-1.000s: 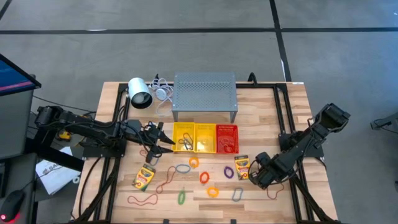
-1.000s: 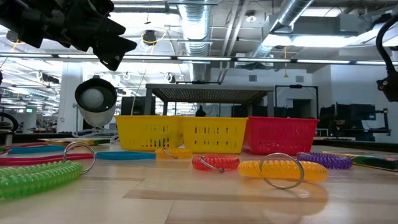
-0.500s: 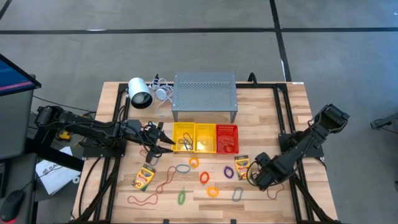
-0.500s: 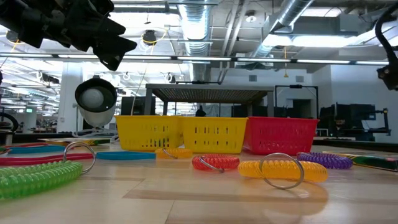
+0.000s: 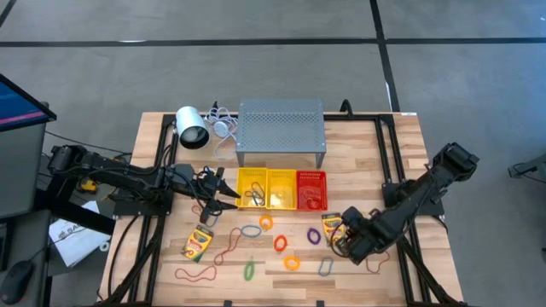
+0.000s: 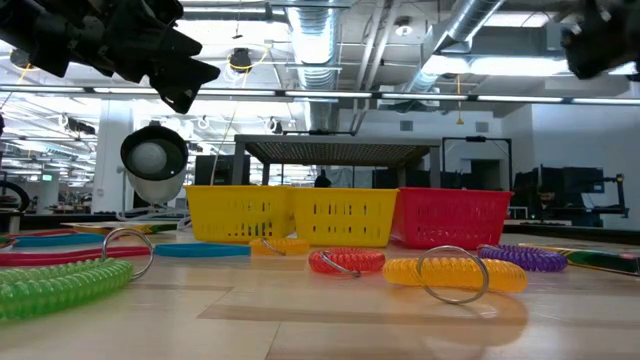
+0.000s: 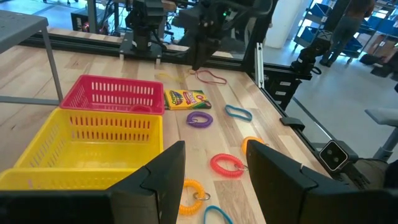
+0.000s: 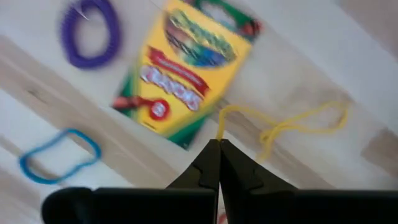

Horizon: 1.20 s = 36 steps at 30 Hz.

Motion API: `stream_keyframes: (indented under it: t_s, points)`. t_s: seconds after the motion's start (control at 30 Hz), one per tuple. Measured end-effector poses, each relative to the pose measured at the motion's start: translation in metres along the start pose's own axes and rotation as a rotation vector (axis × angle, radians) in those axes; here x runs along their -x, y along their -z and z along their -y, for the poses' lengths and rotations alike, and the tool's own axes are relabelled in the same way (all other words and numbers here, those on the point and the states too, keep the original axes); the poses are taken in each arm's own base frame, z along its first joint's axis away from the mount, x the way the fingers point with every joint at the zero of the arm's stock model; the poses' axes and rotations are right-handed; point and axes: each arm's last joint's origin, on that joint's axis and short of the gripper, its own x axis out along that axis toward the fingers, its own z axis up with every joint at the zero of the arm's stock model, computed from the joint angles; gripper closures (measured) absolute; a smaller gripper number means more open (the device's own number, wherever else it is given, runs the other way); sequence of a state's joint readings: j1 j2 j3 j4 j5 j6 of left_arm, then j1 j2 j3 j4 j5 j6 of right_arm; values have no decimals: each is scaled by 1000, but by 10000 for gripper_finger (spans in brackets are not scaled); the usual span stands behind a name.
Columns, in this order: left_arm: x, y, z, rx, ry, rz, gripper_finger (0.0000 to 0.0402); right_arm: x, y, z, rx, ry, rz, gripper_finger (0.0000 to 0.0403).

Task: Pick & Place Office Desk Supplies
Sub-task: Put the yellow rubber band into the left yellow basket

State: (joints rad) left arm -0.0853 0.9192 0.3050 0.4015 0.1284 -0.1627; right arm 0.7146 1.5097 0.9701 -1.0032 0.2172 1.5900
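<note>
Item: wooden slatted tabletop (image 5: 384,145) with office supplies, sorting under way.

Bins: three small slotted plastic bins in a row in front of the grey perforated metal stand (image 5: 281,130): two yellow bins (image 5: 265,188) and one red bin (image 5: 311,189). The high view shows something dark and thin lying in the left yellow bin and a ring-like item in the red one; what they are cannot be told. Judged state: early, most of the work left.

Still loose on the tabletop:
- yellow-and-green cardboard crayon box, left side (image 5: 198,243)
- second crayon box of the same kind, right side (image 8: 185,73), just beside the right gripper
- purple coiled ring (image 8: 91,32) near that box
- orange coiled ring (image 5: 280,242), yellow coiled ring (image 5: 292,263), green coiled ring (image 5: 249,270), grey oval ring (image 5: 250,230), blue oval ring (image 8: 59,156)
- thin reddish-brown rubber bands (image 5: 196,274) towards the front left

Left gripper (image 7: 211,171): hangs above the edge of the left yellow bin, fingers spread apart, nothing between them.

Right gripper (image 8: 218,149): low over the tabletop at the corner of the right crayon box, fingers pressed together. The yellow rubber band's end meets the fingertips; whether it is pinched cannot be told.
</note>
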Motion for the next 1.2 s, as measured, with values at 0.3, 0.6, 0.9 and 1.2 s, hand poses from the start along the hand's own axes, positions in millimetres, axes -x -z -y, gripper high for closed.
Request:
stream_keyframes:
  t_s: [0.3, 0.6, 0.9, 1.2]
  points:
    - [0, 0, 0, 0, 0, 0, 234, 19, -23, -14, 107, -56, 107, 403]
    - [0, 0, 0, 0, 0, 0, 234, 39, -51, -25, 225, -100, 194, 403]
    - [0, 0, 0, 0, 0, 0, 234, 64, -82, -33, 355, -116, 324, 403]
    - [0, -3, 0, -5, 5, 33, 234, 73, -111, -48, 516, -221, 495, 403]
